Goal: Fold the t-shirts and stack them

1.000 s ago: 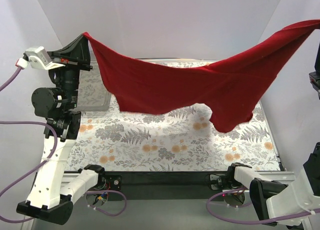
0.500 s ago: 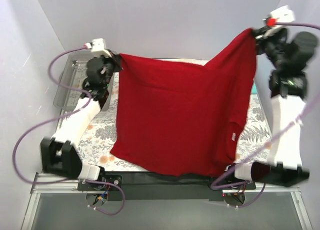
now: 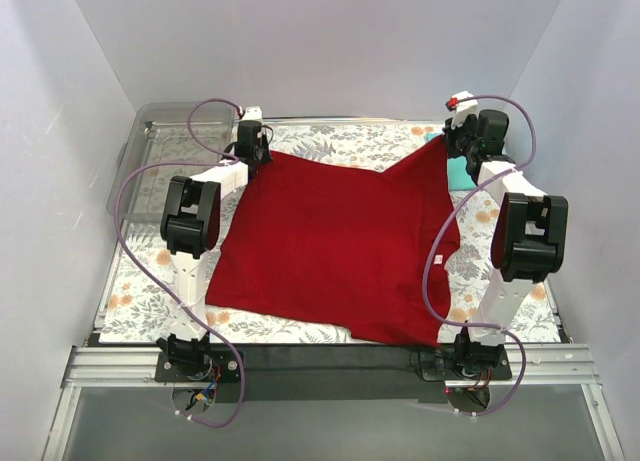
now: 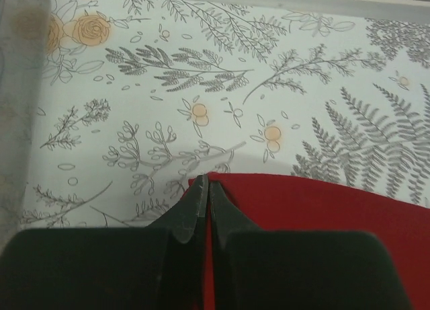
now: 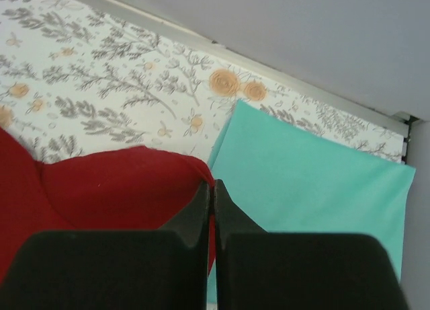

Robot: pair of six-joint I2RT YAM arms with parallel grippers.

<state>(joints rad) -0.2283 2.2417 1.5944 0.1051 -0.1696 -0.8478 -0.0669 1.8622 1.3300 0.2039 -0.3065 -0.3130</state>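
The deep red soft cloth t-shirt (image 3: 330,241) is no longer hanging in the air between raised arms, as it is half a second earlier. It now lies spread over the floral-printed table cover (image 3: 140,291), its body flat and its near hem close to the table's near edge. The spreading step is still going on, so the fold itself can't begin yet. The right side of the shirt is less tidy than the left, with the cloth drawn up toward its far corner in a peak.

Both arms reach long and low to the far side of the table, elbows bent above the shirt's side edges. The left gripper (image 3: 250,146) sits at the far left corner of the cloth, just beside the clear plastic bin (image 3: 150,151). The right gripper (image 3: 455,141) sits at the far right corner.

In the left wrist view the fingers are pressed together on the very edge of the red cloth. The right pair is the same — clamped on the red corner where it meets the light teal flat-lying t-shirt (image 5: 316,189). Whether red overlaps teal there cannot be told.
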